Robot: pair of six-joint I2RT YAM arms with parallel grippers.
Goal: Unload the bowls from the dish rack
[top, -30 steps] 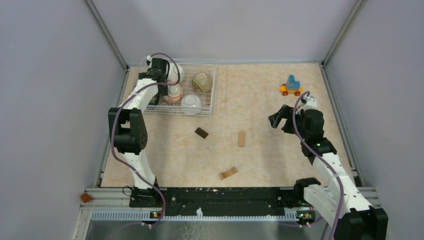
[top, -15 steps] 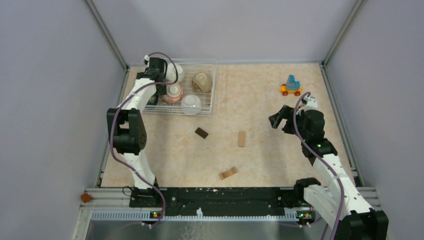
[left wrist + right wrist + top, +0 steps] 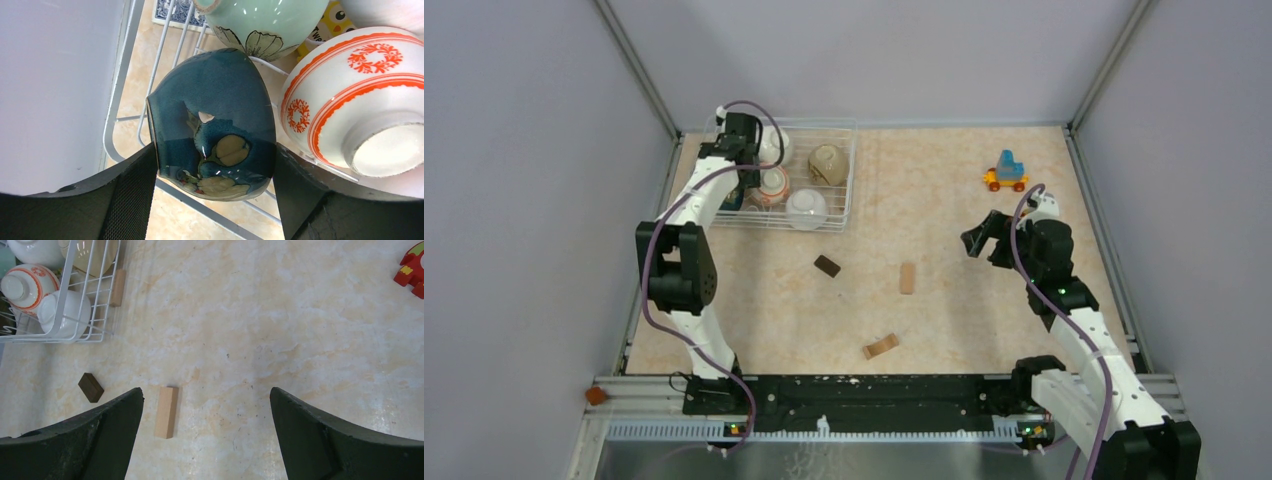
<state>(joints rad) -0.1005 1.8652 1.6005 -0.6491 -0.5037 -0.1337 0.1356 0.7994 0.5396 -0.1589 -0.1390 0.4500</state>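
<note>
1. The left claw (image 3: 215, 150) reaches into the rack's (image 3: 119, 75) near-left corner. Its jaws are spread wide around the blue bowl (image 3: 215, 125).
2. Both pads (image 3: 132, 200) look to meet that bowl's sides. I cannot tell whether they press or only touch.
3. The blue bowl is tipped on its side, dead centre between the jaws. Its mouth seems to face the left-hand pad in the wrist view, so the grip likely runs mouth to base.
4. The orange bowl (image 3: 350, 100) sits just beside the right-hand pad and the green bowl (image 3: 260, 20) just beyond the blue one. The lift probably has to go straight up.
5. The white bowl (image 3: 806, 208) and tan bowl (image 3: 828, 163) also remain in the rack.
6. The right claw (image 3: 206, 390) hangs wide and empty over the table, well apart from the rack. The left arm is plainly the nearer.
</note>
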